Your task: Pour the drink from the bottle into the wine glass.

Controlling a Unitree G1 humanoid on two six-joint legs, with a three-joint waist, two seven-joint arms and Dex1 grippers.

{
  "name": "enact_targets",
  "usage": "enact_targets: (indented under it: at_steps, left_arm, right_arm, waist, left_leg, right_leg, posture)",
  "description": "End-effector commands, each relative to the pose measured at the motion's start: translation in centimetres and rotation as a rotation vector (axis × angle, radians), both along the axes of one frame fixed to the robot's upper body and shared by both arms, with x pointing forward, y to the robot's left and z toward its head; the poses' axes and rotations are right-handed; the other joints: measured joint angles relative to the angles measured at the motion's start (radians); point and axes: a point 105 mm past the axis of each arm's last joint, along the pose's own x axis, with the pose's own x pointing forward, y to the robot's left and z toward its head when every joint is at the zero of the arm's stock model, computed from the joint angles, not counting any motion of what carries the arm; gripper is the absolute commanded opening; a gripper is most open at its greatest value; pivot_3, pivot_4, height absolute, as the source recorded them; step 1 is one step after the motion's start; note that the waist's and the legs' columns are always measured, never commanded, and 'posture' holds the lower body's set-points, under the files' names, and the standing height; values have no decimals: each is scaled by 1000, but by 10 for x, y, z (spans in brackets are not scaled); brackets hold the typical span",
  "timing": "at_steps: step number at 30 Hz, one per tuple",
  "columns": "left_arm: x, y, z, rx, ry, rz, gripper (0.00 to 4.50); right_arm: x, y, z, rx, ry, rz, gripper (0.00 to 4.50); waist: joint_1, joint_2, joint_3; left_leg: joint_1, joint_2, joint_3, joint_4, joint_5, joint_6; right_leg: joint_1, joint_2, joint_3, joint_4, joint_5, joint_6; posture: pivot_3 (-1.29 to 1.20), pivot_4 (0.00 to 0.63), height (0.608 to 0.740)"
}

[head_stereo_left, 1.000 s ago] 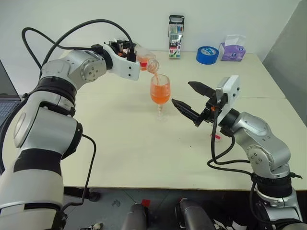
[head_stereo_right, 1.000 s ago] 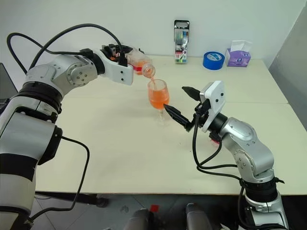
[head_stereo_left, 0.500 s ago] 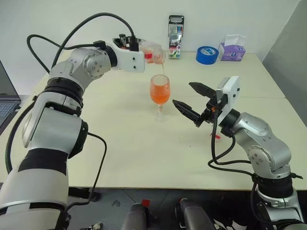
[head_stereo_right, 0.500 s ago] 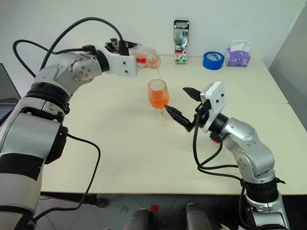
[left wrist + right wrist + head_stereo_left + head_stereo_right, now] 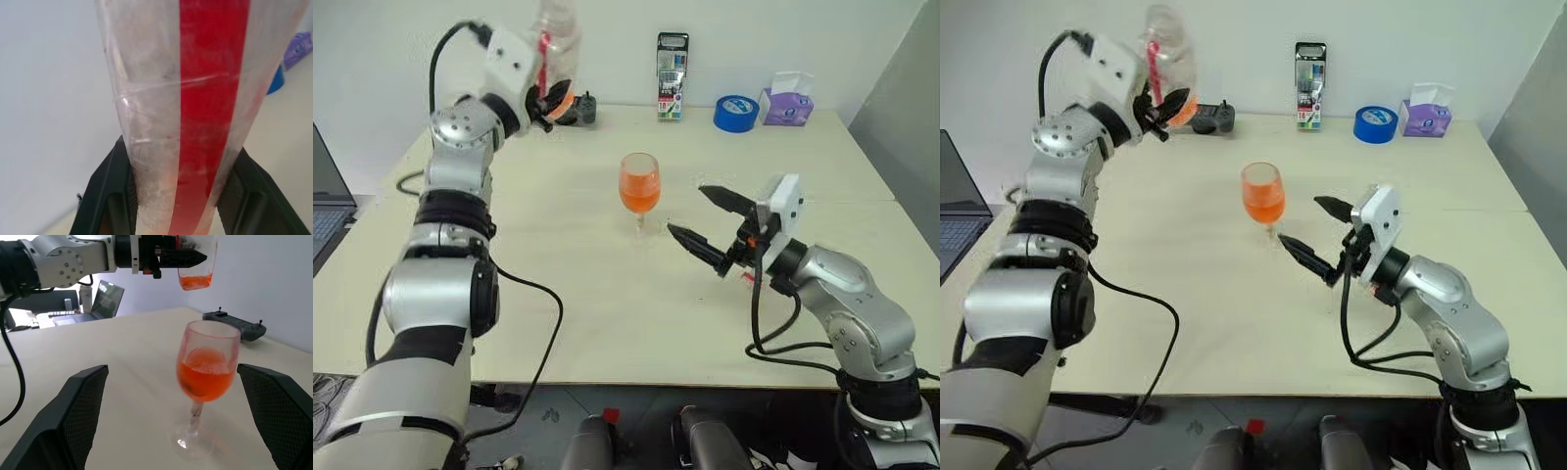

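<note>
The left pincer (image 5: 548, 96) is clamped on the bottle (image 5: 555, 44), holding it upright and raised high above the far left part of the tabletop (image 5: 558, 294), well apart from the wine glass (image 5: 639, 192). The bottle's red label strip (image 5: 208, 98) runs along its clear wall between the 2 black fingers (image 5: 105, 196), and a small remnant of the drink (image 5: 194, 282) sits at its bottom. The wine glass stands upright on its foot near the middle of the tabletop, its bowl about half full of orange-red liquid (image 5: 203, 377). The right pincer (image 5: 705, 225) hovers just beside the glass on its right, its 2 fingers spread wide apart and pointing toward the stem, touching nothing. At the far edge stand a marker pack (image 5: 673, 62), a roll of blue tape (image 5: 736, 112) and a tissue box (image 5: 788, 98); a black controller (image 5: 1214, 117) lies near the bottle.
</note>
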Motion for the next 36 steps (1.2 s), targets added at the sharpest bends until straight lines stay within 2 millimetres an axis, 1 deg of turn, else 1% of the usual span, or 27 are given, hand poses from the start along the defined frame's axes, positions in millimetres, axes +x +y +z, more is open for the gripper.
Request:
enact_targets:
  at_steps: [1,4,7,13,15,16,22,28,35,36]
  left_arm:
    - [-7,24,-12,-230,19,91,1677]
    - [-13,44,-41,-357,69,184,1677]
    - [-21,56,-78,-414,133,248,1677]
    - [-33,66,-115,-387,164,307,1677]
    - [-35,68,-126,-335,167,320,1677]
    - [-35,67,-128,-317,165,319,1677]
    - [-35,66,-142,-330,180,317,1677]
    - [-34,69,-153,-406,222,311,1677]
    - [-33,70,-163,-383,272,307,1677]
    - [-33,70,-164,-390,279,307,2025]
  right_arm:
    - [-26,5,-2,-51,-52,106,4500]
    - [-33,4,-10,-74,-27,140,4500]
    - [-34,2,-16,-81,-6,154,4500]
    - [-28,-1,-20,-80,1,146,4500]
    - [-26,0,-20,-78,-3,139,4500]
    - [-25,1,-20,-77,-4,137,4500]
    - [-25,3,-19,-70,-5,125,4500]
    - [-26,5,-14,-70,-12,117,4500]
    - [-22,7,-10,-71,-15,110,4500]
    - [-21,7,-10,-71,-15,108,4500]
  waist:
    - [0,0,0]
    - [0,0,0]
    - [2,-1,0]
    - [7,-1,0]
    - [7,-1,-1]
    - [7,-1,0]
    - [7,-1,-1]
    - [7,-1,-1]
    - [7,-1,-1]
    - [7,-1,-1]
  left_leg:
    - [0,1,-1,0,0,0]
    - [0,1,-2,2,0,0]
    - [-1,1,-4,4,0,0]
    - [-1,0,-5,6,0,0]
    - [-1,0,-7,7,0,0]
    - [0,0,-7,7,0,0]
    - [1,-1,-10,7,0,0]
    - [1,-1,-10,7,0,0]
    - [2,-1,-11,7,0,0]
    - [2,-1,-11,7,0,0]
  right_leg:
    - [0,0,0,0,0,0]
    - [0,0,-1,2,0,0]
    - [1,0,-2,2,0,0]
    - [2,0,-3,2,0,0]
    - [5,0,-3,0,0,0]
    - [6,0,-3,0,0,0]
    - [8,0,-4,-2,0,0]
    - [9,0,-5,-2,0,0]
    - [10,-1,-5,-2,0,0]
    - [11,0,-5,-2,0,0]
  posture:
    - [0,150,740]
    - [0,150,740]
    - [0,150,740]
    - [0,150,740]
    - [0,150,740]
    - [0,150,740]
    - [0,150,740]
    - [0,150,740]
    - [0,150,740]
    - [0,150,740]
